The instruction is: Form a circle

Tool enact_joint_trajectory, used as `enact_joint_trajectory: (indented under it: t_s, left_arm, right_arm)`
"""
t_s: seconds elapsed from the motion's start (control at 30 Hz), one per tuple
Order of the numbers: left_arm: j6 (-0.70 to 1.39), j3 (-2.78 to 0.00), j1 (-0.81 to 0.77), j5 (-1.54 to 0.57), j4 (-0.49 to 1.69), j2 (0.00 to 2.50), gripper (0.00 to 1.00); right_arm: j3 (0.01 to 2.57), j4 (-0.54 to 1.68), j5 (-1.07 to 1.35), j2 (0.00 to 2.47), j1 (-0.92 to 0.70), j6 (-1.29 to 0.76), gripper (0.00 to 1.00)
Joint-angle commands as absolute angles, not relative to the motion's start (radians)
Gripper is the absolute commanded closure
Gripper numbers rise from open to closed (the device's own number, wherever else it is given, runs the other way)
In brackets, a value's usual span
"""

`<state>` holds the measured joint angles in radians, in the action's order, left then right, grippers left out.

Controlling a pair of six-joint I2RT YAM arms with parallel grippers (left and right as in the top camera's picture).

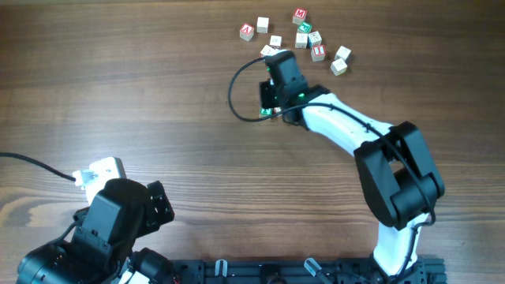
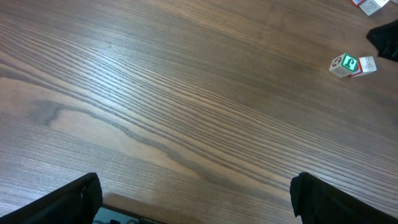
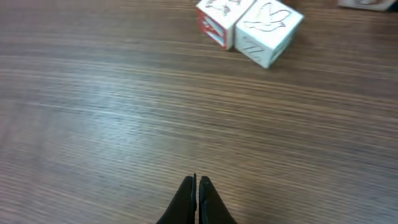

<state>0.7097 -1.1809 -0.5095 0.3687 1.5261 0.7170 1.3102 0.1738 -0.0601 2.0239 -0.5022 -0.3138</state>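
Right arm (image 1: 347,126) stretching toward the clump of letter cubes (image 3: 249,25); a nearby pale cube (image 1: 247,31) showing "A".
Right gripper (image 3: 198,186) clenching on nothing, just short of the clump; left gripper (image 2: 196,186) gaping, well away.

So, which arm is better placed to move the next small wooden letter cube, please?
Right: the shut right gripper points at two touching pale wooden letter cubes; the open left gripper sits far from them.

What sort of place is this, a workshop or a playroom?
Most likely a robotics lab or test bench: a white-and-black arm and a black arm stand at one edge of a wood-grain table, and small letter cubes lie scattered on it, seemingly as practice pieces.
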Motion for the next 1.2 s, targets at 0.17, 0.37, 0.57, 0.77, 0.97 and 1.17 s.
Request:
enact_joint_trajectory:
  t_s: [0.17, 0.37, 0.57, 0.77, 0.97, 1.17]
  left_arm:
    - [0.723, -1.177, -0.508, 0.368, 1.527, 0.719, 0.00]
    - [0.723, -1.177, -0.508, 0.368, 1.527, 0.719, 0.00]
    - [0.723, -1.177, -0.508, 0.368, 1.527, 0.719, 0.00]
    - [0.723, -1.177, -0.508, 0.368, 1.527, 0.719, 0.00]
    - [0.723, -1.177, -0.508, 0.368, 1.527, 0.719, 0.00]
    - [0.723, -1.177, -0.508, 0.368, 1.527, 0.719, 0.00]
  right_arm:
    - [1.331, 0.220, -0.006, 2.020, -0.508, -0.342, 0.95]
    - [1.331, 0.264, -0.006, 2.020, -0.508, -0.345, 0.95]
    - [1.331, 0.293, -0.006, 2.020, -0.508, -0.352, 0.95]
    - [1.331, 0.301, -0.020, 2.020, -0.508, -0.369, 0.95]
    - [1.331, 0.311, -0.021, 2.020, -0.508, -0.369, 0.95]
    - [1.331, 0.306, -0.021, 2.020, -0.508, -0.368, 0.95]
